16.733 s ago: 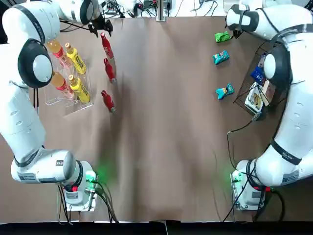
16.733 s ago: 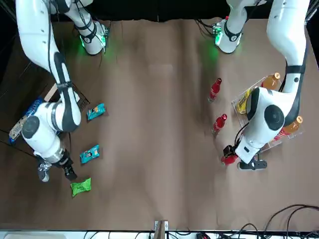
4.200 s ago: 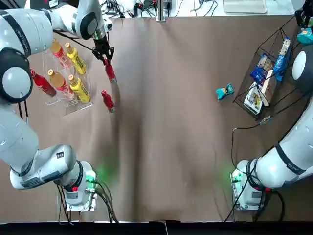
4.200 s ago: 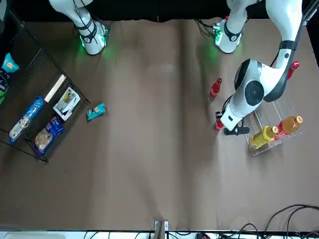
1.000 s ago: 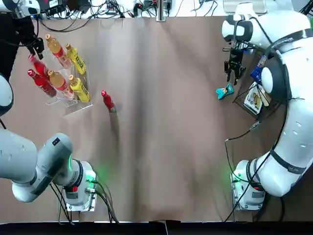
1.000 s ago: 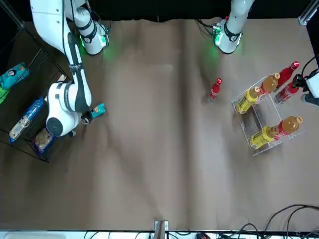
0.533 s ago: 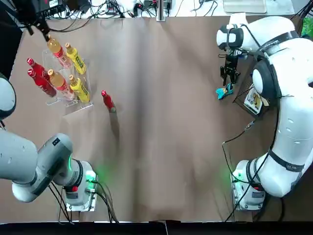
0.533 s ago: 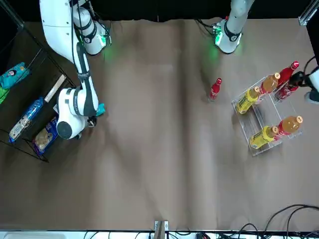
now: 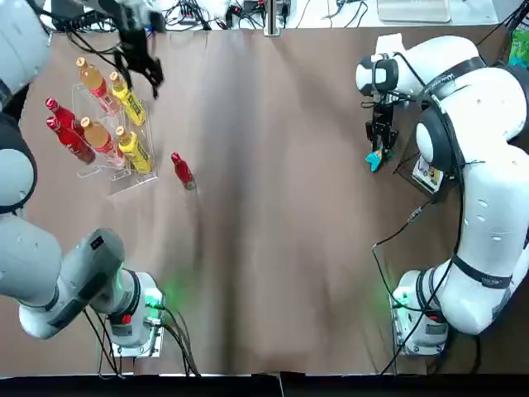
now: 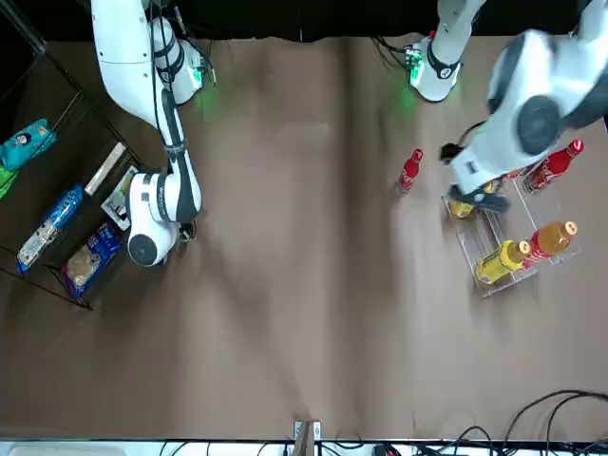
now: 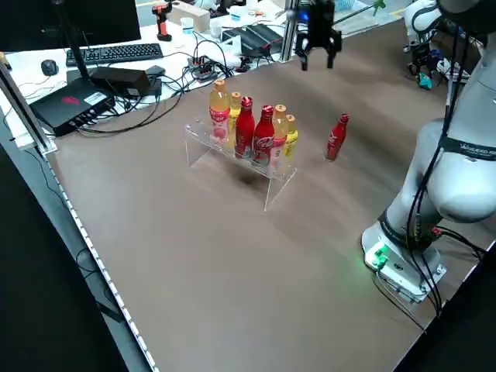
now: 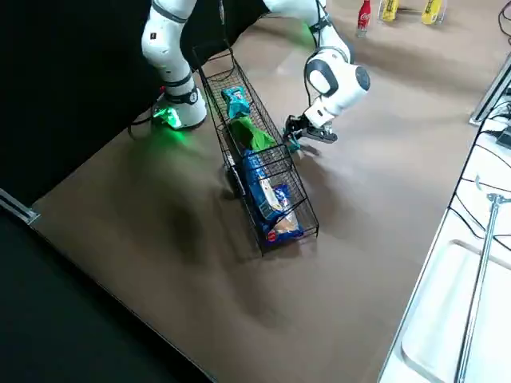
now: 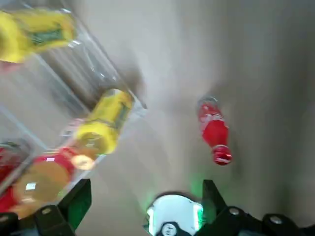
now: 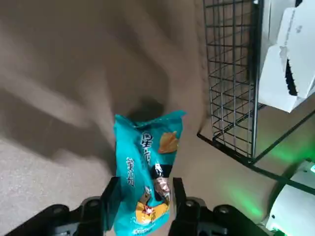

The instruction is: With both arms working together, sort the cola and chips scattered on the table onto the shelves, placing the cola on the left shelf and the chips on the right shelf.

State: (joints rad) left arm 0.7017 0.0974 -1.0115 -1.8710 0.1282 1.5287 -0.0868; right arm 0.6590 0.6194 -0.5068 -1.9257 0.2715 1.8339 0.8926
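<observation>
We have our left gripper (image 13: pixel 146 201), fingers apart, above the clear rack (image 11: pixel 232 157) bearing two red cola bottles (image 11: pixel 253 136), with another cola (image 9: pixel 183 171) on the desk (image 9: pixel 273 248), while our right gripper's (image 14: pixel 146 191) parted fingers straddle a teal packet (image 14: pixel 147 172) beside the black basket (image 12: pixel 275 167) holding teal (image 12: pixel 235 102) and green packets (image 12: pixel 254 136).

On the table's left side, seen from the robot's side, two cola bottles (image 9: pixel 70 144) lie in the stepped rack (image 9: pixel 132 184) beside four drink bottles (image 9: pixel 134 150). A third cola bottle (image 9: pixel 183 171) rests on the table (image 9: pixel 281 248), to the rack's right. Across the table, one chip packet (image 14: pixel 147 172) lies just left of the wire basket (image 12: pixel 231 159), which holds two other chip packets (image 12: pixel 251 134) and larger packs (image 12: pixel 262 187).
</observation>
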